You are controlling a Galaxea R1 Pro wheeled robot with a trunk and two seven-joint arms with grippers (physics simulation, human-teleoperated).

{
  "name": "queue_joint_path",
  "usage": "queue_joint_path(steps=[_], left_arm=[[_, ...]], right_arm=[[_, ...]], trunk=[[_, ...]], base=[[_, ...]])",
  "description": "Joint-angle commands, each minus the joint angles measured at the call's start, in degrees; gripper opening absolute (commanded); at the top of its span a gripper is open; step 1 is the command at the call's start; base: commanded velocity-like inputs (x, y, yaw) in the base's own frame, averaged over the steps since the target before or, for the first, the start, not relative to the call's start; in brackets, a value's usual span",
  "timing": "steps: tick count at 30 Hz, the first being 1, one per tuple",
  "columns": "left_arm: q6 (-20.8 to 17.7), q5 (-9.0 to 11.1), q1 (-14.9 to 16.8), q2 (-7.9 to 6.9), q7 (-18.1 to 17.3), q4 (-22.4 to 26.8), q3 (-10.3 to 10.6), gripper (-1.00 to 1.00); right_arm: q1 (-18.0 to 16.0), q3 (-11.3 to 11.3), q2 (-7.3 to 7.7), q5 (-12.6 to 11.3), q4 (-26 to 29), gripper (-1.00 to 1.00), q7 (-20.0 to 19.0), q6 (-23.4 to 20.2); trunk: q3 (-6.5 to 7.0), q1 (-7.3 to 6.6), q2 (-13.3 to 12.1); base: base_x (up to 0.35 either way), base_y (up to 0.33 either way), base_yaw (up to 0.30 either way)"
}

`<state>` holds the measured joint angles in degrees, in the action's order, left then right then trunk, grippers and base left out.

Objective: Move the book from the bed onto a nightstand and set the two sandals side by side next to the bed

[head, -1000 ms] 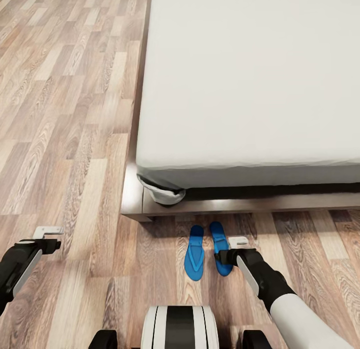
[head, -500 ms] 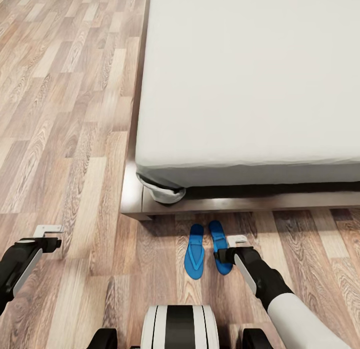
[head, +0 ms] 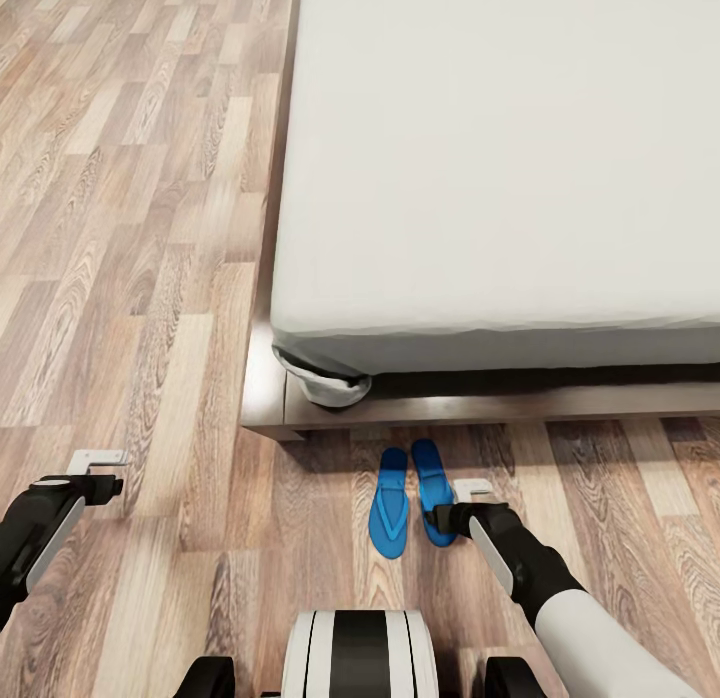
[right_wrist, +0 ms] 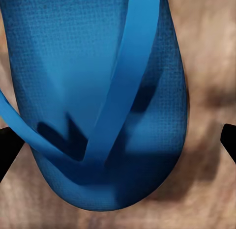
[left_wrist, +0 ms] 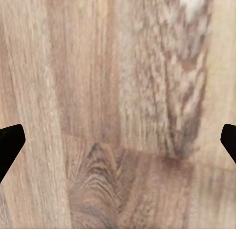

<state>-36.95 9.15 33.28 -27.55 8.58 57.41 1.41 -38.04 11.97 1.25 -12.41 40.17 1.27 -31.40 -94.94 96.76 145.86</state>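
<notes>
While no lettering, brand mark or label can be read on anything in view, surfaces are clear enough to log. Floor (head: 150, 278): light wood planks with strong grain, in mixed tan and grey-brown tones. Bed (head: 500, 158): plain light-grey mattress on a dark brown frame (head: 450, 410), one corner toward the robot, with a bunched fold of grey fabric at that corner.

Two bright blue sandals lie on the floor just in front of the bed frame, parallel and close together. Left sandal (head: 389, 503) lies flat and free. Right sandal (head: 433, 490) lies just beside it, its near end under the right gripper (head: 452, 519). In the right wrist view that sandal (right_wrist: 98, 91) sits between the two dark fingertips (right_wrist: 9, 146), straps visible on a textured sole; the tips stand spread wide at either side, the left one against its strap.

Left gripper (head: 95, 473) hangs above bare floor, well apart from the sandals. In the left wrist view its fingertips (left_wrist: 10, 143) are spread apart, with wood grain (left_wrist: 118, 111) between them.

Robot's white and black base (head: 358, 653) shows at the near edge.
</notes>
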Motion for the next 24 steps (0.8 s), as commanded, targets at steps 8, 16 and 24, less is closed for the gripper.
queue_joint_path(steps=[8,16,24], left_arm=[[-0.23,0.58,0.03,-0.05,0.48,0.08,0.17,1.0],[-0.23,0.53,0.02,-0.05,0.48,0.06,0.12,1.0],[-0.28,0.5,0.03,-0.44,0.48,-0.04,0.04,1.0]], right_arm=[[-0.02,0.28,0.07,-0.34,0.08,1.0,0.13,-0.24],[-0.02,0.25,0.07,-0.34,0.08,1.0,0.07,-0.24],[-0.02,0.26,0.09,-0.34,0.08,1.0,0.08,-0.24]], trunk=[[0.41,-0.06,-0.01],[0.85,-0.11,-0.04],[2.63,-0.32,-0.15]], base=[[0.0,0.0,0.0],[0.0,0.0,0.0],[0.0,0.0,0.0]])
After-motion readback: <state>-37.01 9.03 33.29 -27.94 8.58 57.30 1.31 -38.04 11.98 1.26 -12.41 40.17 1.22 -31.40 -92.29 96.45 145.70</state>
